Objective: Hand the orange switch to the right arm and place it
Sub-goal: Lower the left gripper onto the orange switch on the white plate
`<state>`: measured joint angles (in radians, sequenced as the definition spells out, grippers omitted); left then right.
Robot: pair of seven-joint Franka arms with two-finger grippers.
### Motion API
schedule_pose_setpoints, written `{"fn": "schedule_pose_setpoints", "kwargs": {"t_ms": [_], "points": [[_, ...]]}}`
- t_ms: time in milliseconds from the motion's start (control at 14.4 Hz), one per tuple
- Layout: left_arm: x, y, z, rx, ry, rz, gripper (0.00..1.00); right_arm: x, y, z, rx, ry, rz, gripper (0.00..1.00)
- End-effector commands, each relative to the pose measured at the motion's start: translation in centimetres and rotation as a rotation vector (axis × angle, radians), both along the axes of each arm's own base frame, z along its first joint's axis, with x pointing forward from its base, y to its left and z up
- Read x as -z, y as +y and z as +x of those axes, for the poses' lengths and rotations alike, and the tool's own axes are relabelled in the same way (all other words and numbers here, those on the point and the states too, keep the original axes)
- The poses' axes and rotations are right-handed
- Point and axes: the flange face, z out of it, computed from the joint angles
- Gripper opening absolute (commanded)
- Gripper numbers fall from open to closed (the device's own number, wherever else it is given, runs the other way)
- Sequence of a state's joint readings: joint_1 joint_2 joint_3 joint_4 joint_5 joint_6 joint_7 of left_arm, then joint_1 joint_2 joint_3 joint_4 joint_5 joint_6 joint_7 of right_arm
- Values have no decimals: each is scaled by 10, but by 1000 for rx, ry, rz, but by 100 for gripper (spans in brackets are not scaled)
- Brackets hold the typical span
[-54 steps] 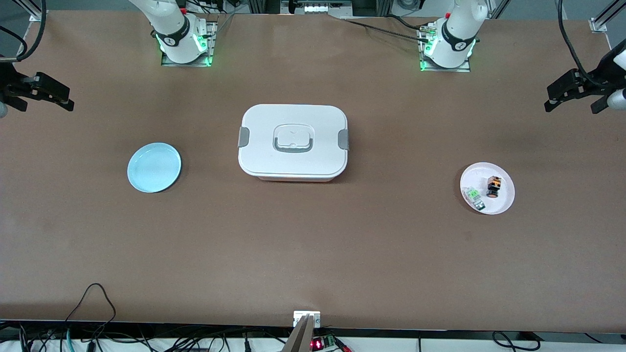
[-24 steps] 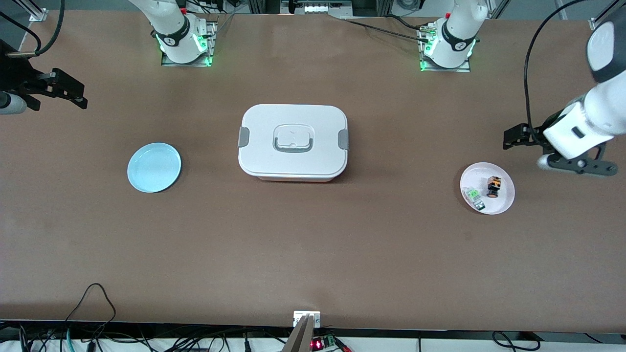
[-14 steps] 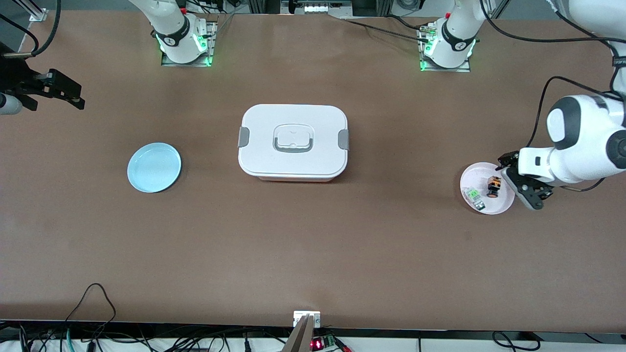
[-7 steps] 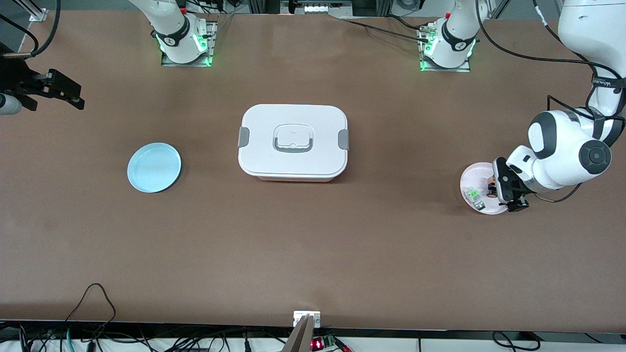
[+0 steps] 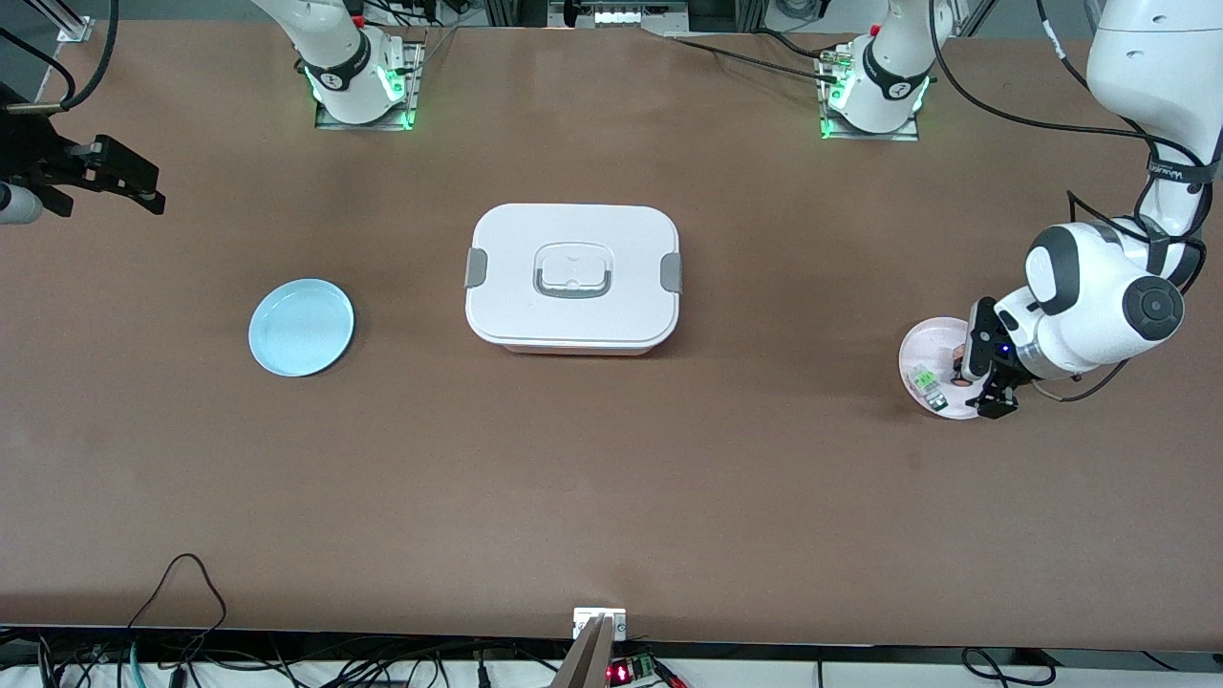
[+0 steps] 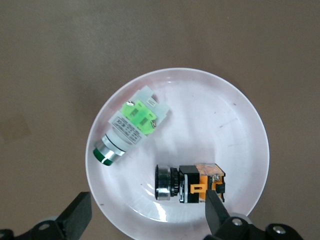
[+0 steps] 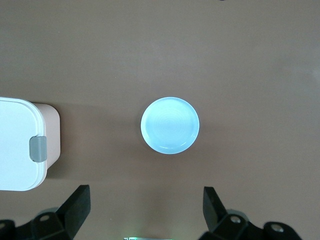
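The orange switch [image 6: 190, 183] lies on its side in the white plate [image 6: 245, 125], close by the green-and-clear component [image 6: 131, 126]. The left gripper [image 6: 147, 212] hangs over the plate with jaws spread, holding nothing; one finger looks set to land on the switch and could knock it aside. From the front, the gripper hides most of the switch. The right gripper [image 7: 145, 207] waits, also spread, high above the blue plate [image 7: 170, 125].

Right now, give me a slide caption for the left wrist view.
Open left end effector over the white plate, orange switch and green component lying apart on it.
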<state>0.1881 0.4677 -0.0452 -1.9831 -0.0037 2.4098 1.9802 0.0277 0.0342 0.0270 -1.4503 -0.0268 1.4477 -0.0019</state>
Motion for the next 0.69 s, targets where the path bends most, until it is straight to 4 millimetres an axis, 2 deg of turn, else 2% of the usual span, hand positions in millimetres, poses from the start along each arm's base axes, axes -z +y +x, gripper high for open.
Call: {"fn": "schedule_pose_setpoints", "kwargs": {"t_ms": [0, 346, 623], "points": [[7, 5, -2, 24, -11, -5, 100, -3, 0, -2, 10, -9, -13, 100], [21, 14, -5, -19, -4, -29, 100, -3, 0, -3, 12, -7, -12, 100], [20, 18, -11, -43, 16, -43, 100, -2, 0, -3, 12, -1, -11, 100]]}}
